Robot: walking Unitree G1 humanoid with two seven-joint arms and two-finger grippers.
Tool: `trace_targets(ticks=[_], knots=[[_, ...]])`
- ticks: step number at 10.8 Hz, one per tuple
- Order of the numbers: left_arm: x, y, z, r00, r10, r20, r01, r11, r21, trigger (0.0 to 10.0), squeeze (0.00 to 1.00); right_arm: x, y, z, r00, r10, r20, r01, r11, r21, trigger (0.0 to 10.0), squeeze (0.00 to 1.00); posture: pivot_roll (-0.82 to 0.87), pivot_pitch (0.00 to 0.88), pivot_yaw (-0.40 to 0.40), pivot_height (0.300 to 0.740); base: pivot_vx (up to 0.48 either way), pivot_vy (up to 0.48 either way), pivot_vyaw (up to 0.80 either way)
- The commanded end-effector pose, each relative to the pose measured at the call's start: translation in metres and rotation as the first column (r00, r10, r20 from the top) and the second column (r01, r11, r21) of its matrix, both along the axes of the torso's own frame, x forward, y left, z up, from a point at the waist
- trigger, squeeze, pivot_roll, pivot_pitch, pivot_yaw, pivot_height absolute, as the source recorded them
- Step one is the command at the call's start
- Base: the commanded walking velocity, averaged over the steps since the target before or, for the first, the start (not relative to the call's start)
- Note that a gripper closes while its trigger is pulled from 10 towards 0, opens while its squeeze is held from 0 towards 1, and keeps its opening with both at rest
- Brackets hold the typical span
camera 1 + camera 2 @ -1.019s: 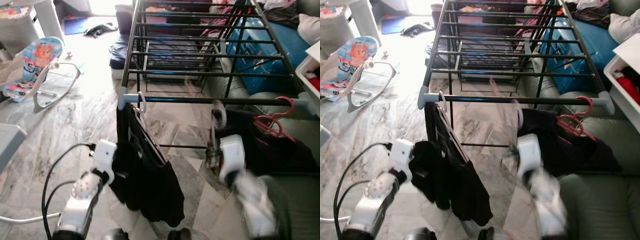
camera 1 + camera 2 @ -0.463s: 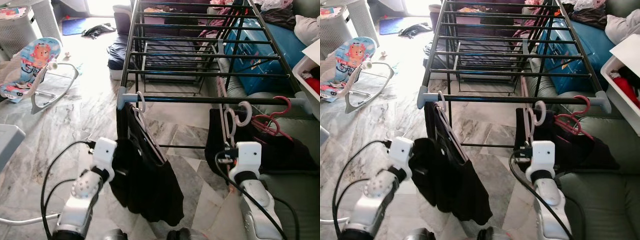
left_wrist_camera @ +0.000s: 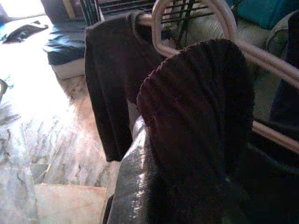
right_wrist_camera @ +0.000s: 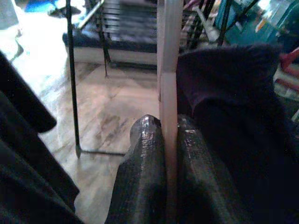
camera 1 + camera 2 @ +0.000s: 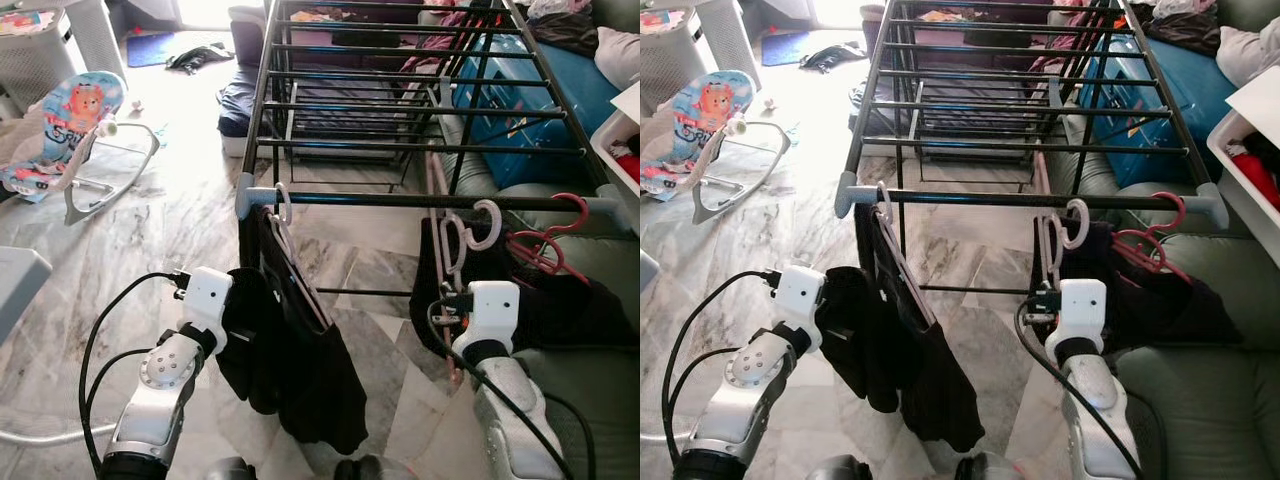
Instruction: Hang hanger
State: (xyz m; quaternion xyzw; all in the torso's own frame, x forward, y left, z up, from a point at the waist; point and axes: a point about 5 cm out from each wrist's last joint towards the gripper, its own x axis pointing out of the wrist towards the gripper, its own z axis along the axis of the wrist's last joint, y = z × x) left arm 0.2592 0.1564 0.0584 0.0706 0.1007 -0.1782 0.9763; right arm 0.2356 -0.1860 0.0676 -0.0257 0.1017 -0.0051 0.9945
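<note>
Hanger (image 4: 167, 93) pinched in right end effector (image 4: 167, 140); hook (image 5: 487, 222) below rail (image 5: 420, 200).

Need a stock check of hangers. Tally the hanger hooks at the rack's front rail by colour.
Pale hooks: 2, the left hook and the hook of the hanger in the right hand
Red hook: 1
Total: 3

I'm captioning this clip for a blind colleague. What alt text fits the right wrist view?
Two black fingers of the right gripper pinch a pale hanger bar that runs straight up between them. A dark garment hangs beside it, with marble floor and the drying rack's black leg beyond.
</note>
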Motion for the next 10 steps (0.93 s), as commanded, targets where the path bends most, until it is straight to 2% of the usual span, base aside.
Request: trace_targets(ticks=[1,2,3,4,5,7,10], knots=[[0.0018,-0.001,0.0033,1.0,0.001,0.012,-0.001,1.0,0.0,10.0,0.0,-0.003,0.0005,-0.0007,1.0,0.004,-0.014,-0.004,0.999,-0.04,10.0,0.0,-0.09,0.0,-0.024,0.74,-0.277,0.0,0.0],[0.0023,-0.001,0.0033,1.0,0.001,0.011,-0.001,1.0,0.0,10.0,0.0,-0.004,0.0016,-0.0042,0.999,0.021,-0.05,-0.023,0.999,-0.039,10.0,0.0,-0.1,0.0,-0.023,0.74,-0.281,0.0,0.0],[0.004,-0.0011,0.004,1.0,-0.003,0.011,0.003,1.0,0.003,10.0,0.0,-0.0035,-0.001,-0.0101,0.991,-0.015,-0.131,0.003,0.996,-0.086,10.0,0.0,-0.1,0.0,-0.021,0.74,-0.311,0.0,0.0],[0.0046,-0.0019,0.0039,1.0,-0.005,0.011,0.005,1.0,0.004,10.0,0.0,-0.0023,-0.0021,-0.0103,0.986,-0.055,-0.156,0.049,0.998,-0.041,10.0,0.0,-0.1,0.0,-0.02,0.74,-0.307,0.0,0.0],[0.0058,-0.0024,0.0043,1.0,-0.007,0.012,0.007,1.0,0.005,10.0,0.0,0.0015,-0.0026,-0.0074,0.99,-0.004,-0.141,-0.01,0.995,-0.101,10.0,0.0,-0.1,0.0,-0.02,0.74,-0.311,0.0,0.0],[0.005,-0.0019,0.0032,1.0,-0.007,0.007,0.007,1.0,0.005,10.0,0.0,0.0015,-0.005,-0.0092,0.985,-0.037,-0.166,0.023,0.996,-0.088,10.0,0.0,-0.1,0.0,-0.025,0.74,-0.309,0.0,0.0],[0.0068,0.0005,0.0043,1.0,0.0,0.014,-0.001,1.0,0.017,10.0,0.0,0.0047,-0.0017,-0.0093,0.988,-0.01,-0.152,-0.01,0.991,-0.132,10.0,0.0,-0.09,0.0,-0.029,0.74,-0.309,0.0,0.0]])
